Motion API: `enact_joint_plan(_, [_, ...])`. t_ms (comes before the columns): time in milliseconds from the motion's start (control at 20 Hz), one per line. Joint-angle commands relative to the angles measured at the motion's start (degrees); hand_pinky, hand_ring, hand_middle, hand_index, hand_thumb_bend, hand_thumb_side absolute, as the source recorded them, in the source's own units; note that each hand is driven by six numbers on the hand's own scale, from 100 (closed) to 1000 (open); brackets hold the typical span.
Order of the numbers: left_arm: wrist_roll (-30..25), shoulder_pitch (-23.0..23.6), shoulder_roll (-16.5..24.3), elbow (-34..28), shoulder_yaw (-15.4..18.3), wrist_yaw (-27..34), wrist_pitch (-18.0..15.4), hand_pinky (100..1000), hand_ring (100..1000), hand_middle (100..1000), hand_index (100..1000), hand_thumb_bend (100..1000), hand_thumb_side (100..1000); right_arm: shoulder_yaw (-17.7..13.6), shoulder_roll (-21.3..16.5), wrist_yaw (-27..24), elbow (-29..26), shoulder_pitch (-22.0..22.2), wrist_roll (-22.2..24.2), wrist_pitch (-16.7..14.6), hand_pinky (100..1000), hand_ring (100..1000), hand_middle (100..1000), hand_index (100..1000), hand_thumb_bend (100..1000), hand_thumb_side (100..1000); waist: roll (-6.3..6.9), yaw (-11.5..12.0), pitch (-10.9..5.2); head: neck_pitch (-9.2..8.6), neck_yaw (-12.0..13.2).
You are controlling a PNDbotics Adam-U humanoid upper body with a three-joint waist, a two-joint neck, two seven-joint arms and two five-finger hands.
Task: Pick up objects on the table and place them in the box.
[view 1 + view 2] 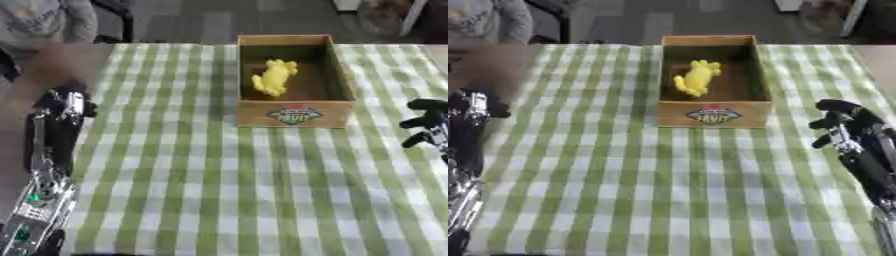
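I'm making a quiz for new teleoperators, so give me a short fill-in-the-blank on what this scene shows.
1. The yellow object lies inside the ____.
2. The wooden box stands on a cloth checked in white and ____.
3. The right hand is above the table beside the box, holding ____.
4. The printed label on the box faces ____ the robot.

Missing words: box; green; nothing; toward
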Motion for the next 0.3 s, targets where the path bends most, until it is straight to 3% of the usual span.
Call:
enact_joint_plan(50, [-0.03, -0.16, -0.03, -0.07, 1.05, 0.78, -0.66, 519, 498, 487, 627, 203, 623, -0.57, -0.28, -0.68, -0.90, -0.35, -0.56, 0.11, 472, 652, 756, 794, 100, 642, -0.08, 0.01, -0.49, 0.41, -0.07])
enact_joint_plan(300, [-0.32, 0.19, -0.74, -0.01, 1.20, 0.84, -0.95, 517, 493, 483, 626, 203, 632, -0.58, -0.19, -0.70, -0.98, -0.42, -0.77, 0.19, 469, 651, 756, 791, 100, 640, -0.09, -0.03, -0.30, 1.01, -0.16])
